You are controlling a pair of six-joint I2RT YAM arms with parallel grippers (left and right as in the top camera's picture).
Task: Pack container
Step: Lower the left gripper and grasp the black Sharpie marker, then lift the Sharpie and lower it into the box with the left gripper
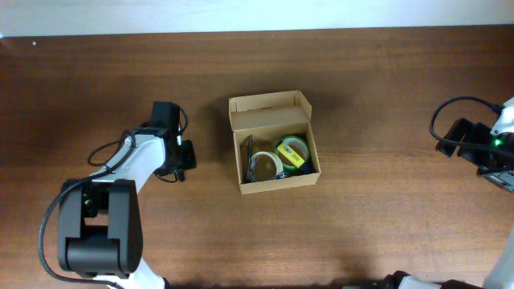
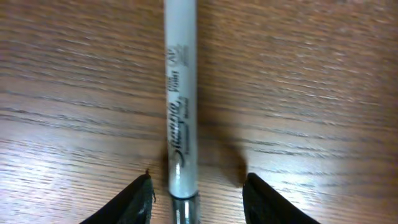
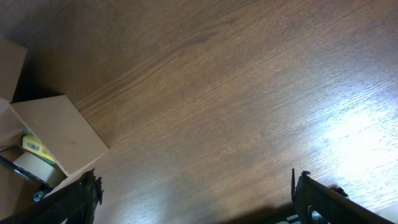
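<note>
The container [image 1: 277, 183] is a small tan cardboard box with its flap lid open, in the middle of the table. Inside lie a pale tape roll [image 1: 263, 165], a green roll with a small yellow box on it and a thin dark object [image 1: 249, 148]. My left gripper [image 1: 181, 159] is left of the box, low over the table. In the left wrist view it [image 2: 199, 182] is open, its fingers on either side of a white marker [image 2: 181, 106] lying on the wood, not touching it. My right gripper [image 3: 196, 183] is open and empty at the far right [image 1: 491, 160]. A corner of the box [image 3: 59, 130] shows in the right wrist view.
Bare brown wood lies all round the box. The left arm's base [image 1: 96, 229] stands at the front left, with cables looping beside it. The table's far edge [image 1: 257, 32] runs along the top.
</note>
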